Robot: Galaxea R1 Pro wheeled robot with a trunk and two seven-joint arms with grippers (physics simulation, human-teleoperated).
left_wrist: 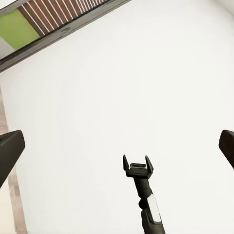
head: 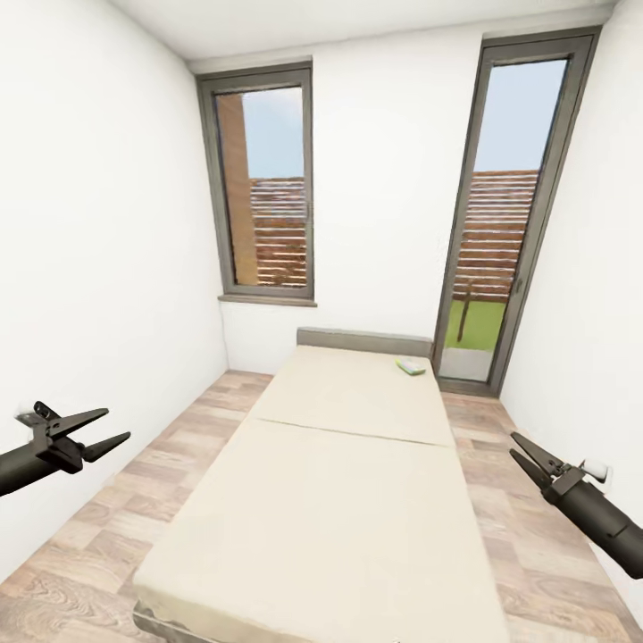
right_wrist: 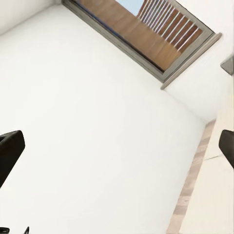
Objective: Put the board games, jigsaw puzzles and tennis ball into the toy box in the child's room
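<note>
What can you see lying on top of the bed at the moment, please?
On the bed, one small flat greenish-white box lies near the far right corner, by the headboard. The rest of the mattress looks bare; the nearest edge is cut off, so anything there is unseen.

White walls, wood-plank floor, two tall grey-framed windows, daylight outside

small box on bed, print unreadable

Cream bed w/ grey headboard, small pale green box on it, wood-grain brown floor, white walls, dark grey window frames
</note>
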